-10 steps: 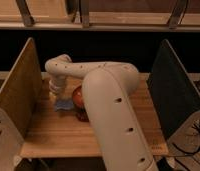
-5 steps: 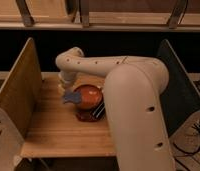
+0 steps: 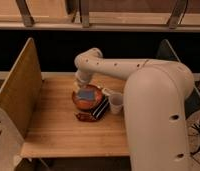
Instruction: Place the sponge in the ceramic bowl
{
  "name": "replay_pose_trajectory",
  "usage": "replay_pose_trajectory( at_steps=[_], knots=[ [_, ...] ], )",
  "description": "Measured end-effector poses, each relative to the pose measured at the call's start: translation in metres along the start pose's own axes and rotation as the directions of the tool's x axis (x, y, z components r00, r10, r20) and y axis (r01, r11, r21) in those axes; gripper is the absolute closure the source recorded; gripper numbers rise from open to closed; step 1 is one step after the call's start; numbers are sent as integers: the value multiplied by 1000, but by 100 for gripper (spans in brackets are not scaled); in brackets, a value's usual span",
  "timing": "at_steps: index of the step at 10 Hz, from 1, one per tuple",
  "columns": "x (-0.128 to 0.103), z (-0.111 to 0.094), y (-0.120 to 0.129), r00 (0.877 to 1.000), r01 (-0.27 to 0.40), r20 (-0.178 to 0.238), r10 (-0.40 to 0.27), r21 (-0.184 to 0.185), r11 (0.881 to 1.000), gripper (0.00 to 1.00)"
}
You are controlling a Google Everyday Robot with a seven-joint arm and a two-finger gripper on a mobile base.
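Sponge (image 3: pixel 85 94) has shifted over the ceramic bowl (image 3: pixel 80 104), inside its rim, beneath the jaws; their grip cannot be told.

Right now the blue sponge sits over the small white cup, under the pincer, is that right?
Not quite. In the camera view the sponge is over the ceramic bowl, not the cup, and it is under the pincer. The white cup stands beside the bowl.
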Motion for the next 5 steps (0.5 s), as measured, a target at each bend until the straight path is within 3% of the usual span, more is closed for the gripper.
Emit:
replay_pose_trajectory(
  at_steps=[2,5],
  knots=[
    [-1,1,1,1000,2,2,-2,-2,1000,90],
    [-2,1,3,1000,5,4,-5,-5,1000,61]
  ],
)
